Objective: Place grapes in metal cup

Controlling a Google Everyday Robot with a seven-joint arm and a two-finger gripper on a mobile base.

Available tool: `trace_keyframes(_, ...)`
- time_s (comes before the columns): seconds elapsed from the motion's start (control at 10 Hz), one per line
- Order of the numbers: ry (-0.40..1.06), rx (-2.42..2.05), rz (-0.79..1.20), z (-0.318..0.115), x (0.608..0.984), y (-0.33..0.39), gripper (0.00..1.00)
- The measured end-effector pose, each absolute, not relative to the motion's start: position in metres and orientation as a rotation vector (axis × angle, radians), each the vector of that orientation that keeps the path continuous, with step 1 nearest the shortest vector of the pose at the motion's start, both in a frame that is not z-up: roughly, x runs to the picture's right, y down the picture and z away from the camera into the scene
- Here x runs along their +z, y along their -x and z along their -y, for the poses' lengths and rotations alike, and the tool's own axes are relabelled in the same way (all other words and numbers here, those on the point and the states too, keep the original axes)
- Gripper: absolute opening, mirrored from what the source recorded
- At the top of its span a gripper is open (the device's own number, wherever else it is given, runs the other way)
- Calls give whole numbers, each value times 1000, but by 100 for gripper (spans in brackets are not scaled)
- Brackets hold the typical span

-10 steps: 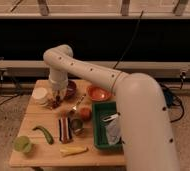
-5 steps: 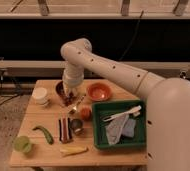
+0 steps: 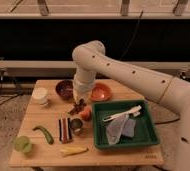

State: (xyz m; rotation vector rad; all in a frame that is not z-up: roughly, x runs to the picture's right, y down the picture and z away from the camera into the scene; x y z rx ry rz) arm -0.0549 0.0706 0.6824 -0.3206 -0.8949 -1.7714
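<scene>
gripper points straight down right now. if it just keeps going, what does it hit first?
Probably the table. The gripper, shut on the grapes, hangs just left of the orange fruit, up-table of the metal cup. Depth is unclear.

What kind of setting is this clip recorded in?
Probably a lab or test space, not a home kitchen: a lone wooden table set with assorted props, a green tray, dark windows behind. The gripper, over the table's middle, holds the grapes.

We see the hand (image 3: 79,101) holding the grapes (image 3: 78,107) above the worktop (image 3: 43,150), just far-left of the metal cup (image 3: 76,125).
</scene>
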Motion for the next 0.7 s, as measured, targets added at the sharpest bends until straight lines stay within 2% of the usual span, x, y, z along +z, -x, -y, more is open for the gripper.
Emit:
trace_keyframes(0.4,328,-1845,946,-103,651,54,0)
trace_keyframes(0.7,358,-1879,979,-122,652,59,2)
